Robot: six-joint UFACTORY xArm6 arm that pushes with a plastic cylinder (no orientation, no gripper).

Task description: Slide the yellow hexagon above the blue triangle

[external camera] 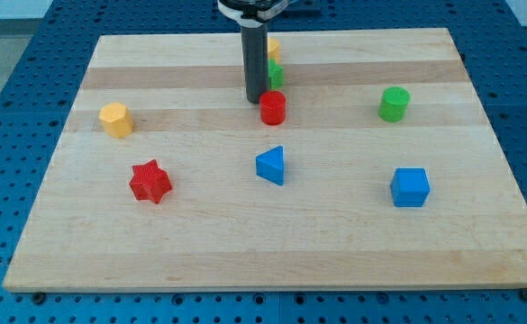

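The yellow hexagon lies at the board's left, well left of and slightly above the blue triangle, which sits near the middle of the board. My tip is near the top middle, far to the right of the hexagon and above the triangle. It stands right beside the left edge of a red cylinder; I cannot tell if they touch.
A green block and a yellow block are partly hidden behind the rod. A green cylinder is at the right, a blue cube at the lower right, a red star at the lower left. The wooden board lies on a blue pegboard.
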